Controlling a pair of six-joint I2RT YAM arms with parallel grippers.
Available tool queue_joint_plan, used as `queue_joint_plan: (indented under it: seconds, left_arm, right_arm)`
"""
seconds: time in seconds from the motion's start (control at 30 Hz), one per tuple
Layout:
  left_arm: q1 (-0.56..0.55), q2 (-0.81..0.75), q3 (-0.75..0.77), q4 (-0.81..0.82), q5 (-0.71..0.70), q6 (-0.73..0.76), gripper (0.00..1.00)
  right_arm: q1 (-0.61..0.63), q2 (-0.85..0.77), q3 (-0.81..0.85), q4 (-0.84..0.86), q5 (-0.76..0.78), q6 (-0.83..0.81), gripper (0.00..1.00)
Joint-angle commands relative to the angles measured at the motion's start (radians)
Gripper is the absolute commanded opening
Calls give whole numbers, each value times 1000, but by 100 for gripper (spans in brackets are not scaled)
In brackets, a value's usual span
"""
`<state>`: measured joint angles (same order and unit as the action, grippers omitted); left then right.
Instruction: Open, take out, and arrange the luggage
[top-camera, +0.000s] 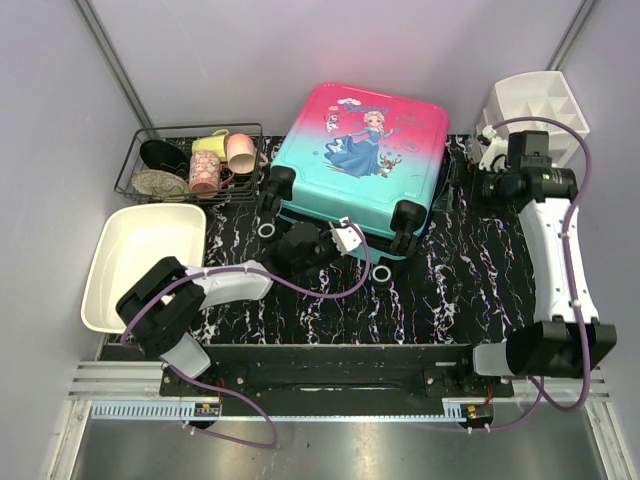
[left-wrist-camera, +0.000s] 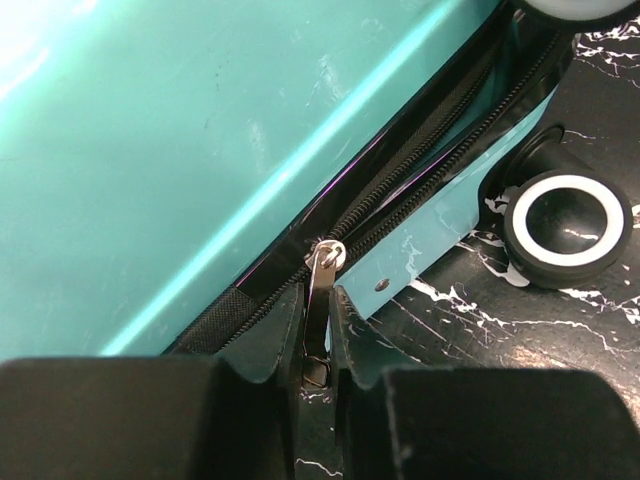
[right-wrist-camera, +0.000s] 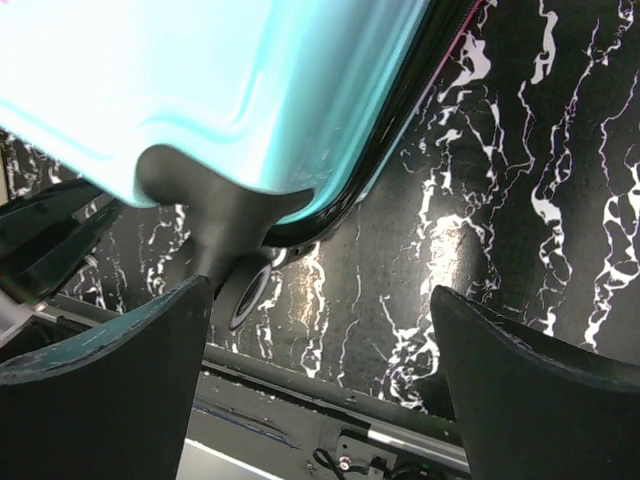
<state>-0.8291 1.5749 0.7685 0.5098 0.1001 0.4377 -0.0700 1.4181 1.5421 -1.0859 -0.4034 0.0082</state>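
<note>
The luggage (top-camera: 360, 160) has a smooth, glossy hard-plastic shell with faint scuffs. Its zipper pull (left-wrist-camera: 320, 305) is shiny metal; the zipper tape (left-wrist-camera: 215, 318) is black woven cloth. The wheel (left-wrist-camera: 567, 228) is matt black with a smooth white ring. The tabletop (top-camera: 480, 280) is glossy, black, marble-patterned.

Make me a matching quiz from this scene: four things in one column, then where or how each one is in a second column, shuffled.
Column one
1. luggage
2. white tub
3. left gripper
4. right gripper

Column two
A. open, at a corner of the luggage
B. shut on the zipper pull
C. lid down, in the middle of the table
D. at the table's far left

Pairs: 1-C, 2-D, 3-B, 4-A
</note>
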Motion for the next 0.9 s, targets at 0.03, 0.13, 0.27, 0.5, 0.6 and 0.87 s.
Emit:
queue_joint_plan:
  seconds: [0.03,0.13,0.27,0.5,0.6,0.87]
  left_arm:
    - [-80,37,67,90,1,-117,0]
    - [-85,57,101,72,-28,-158,0]
    - [-94,71,121,70,-53,-177,0]
    - [-133,117,160,107,-88,-178,0]
    - [-136,134,187,107,-127,-205,0]
    - [-113,68,98,128,-206,-253,0]
  right_arm:
    - [44,-59,-42,-40,-28,104,99]
    - [160,-51,-85,-48,18,150,100]
    - [289,-33,-82,-42,109,185,100]
    - [338,51,-63,-54,288,187,90]
    - [337,79,-57,-58,307,196,78]
    - [317,99,2,-80,311,181,0]
